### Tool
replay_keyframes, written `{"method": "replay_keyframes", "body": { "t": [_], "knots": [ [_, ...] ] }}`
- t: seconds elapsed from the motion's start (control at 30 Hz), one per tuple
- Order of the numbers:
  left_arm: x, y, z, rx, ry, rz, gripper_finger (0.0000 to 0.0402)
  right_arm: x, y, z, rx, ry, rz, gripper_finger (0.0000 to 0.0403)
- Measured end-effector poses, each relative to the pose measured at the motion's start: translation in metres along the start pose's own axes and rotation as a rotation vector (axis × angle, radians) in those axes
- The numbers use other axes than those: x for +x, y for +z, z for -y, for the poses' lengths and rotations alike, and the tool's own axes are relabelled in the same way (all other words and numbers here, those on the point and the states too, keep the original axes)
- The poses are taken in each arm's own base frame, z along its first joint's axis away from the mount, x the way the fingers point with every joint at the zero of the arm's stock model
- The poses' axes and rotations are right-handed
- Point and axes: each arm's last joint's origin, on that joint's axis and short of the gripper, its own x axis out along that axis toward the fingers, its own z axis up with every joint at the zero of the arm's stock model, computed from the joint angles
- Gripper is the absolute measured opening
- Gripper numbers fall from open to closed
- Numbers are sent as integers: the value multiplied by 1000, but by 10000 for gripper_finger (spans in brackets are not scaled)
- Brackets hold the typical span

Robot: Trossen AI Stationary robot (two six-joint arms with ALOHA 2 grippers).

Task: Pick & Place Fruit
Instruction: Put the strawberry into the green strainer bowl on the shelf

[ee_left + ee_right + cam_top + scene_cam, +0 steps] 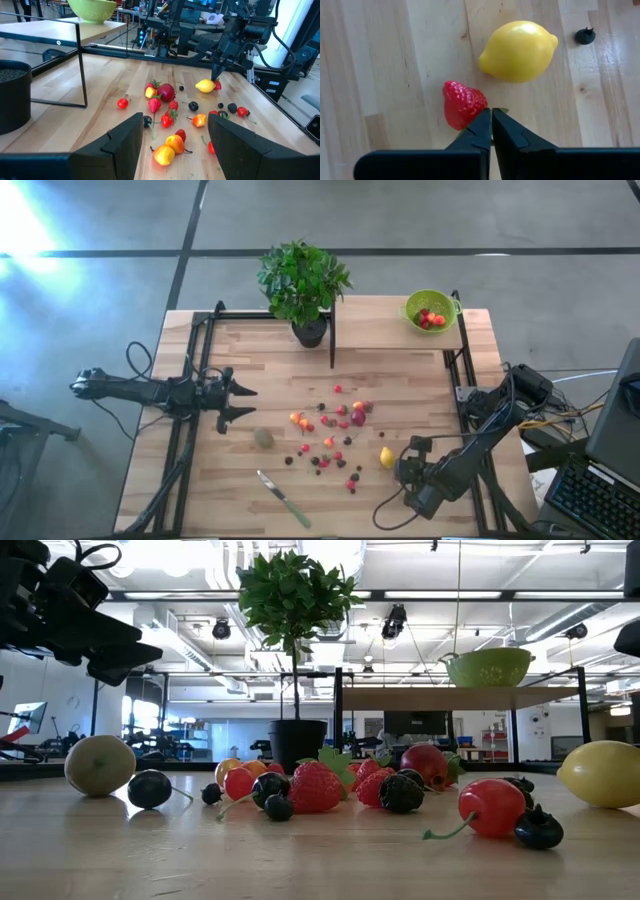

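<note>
Strawberry (463,104) lies just beyond closed right hand (491,116); lemon (518,50) near.

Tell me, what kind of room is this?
Probably a robotics lab or workshop: a pale wooden table on a black metal frame, bright ceiling strip lights over an open hall, and a dark computer keyboard beside the table.
</note>
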Motion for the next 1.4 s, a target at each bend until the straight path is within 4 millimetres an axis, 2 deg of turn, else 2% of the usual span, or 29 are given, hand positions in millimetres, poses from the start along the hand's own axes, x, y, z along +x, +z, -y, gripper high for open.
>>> {"method": "replay_keyframes", "body": {
  "t": [0.13, 0.47, 0.57, 0.7, 0.87, 1.1, 1.4],
  "knots": [
    [0, 0, 0, 0, 0, 0, 229, -7, 2, 3, -1, 18, 13, 8],
    [0, 0, 0, 0, 0, 0, 229, -41, 12, 21, 5, 45, 160, 7],
    [0, 0, 0, 0, 1, 0, 229, -49, 14, 26, 53, 74, 173, 7],
    [0, 0, 0, 0, 0, 0, 229, -50, 12, 26, 118, 106, 138, 8],
    [0, 0, 0, 0, 0, 0, 229, -46, 9, 25, 100, 118, 75, 13],
    [0, 0, 0, 0, 0, 0, 229, -33, -3, 28, 127, 48, -130, 79],
    [0, 0, 0, 0, 0, 0, 229, -34, -6, 26, 263, 90, -243, 184]
  ]
}}
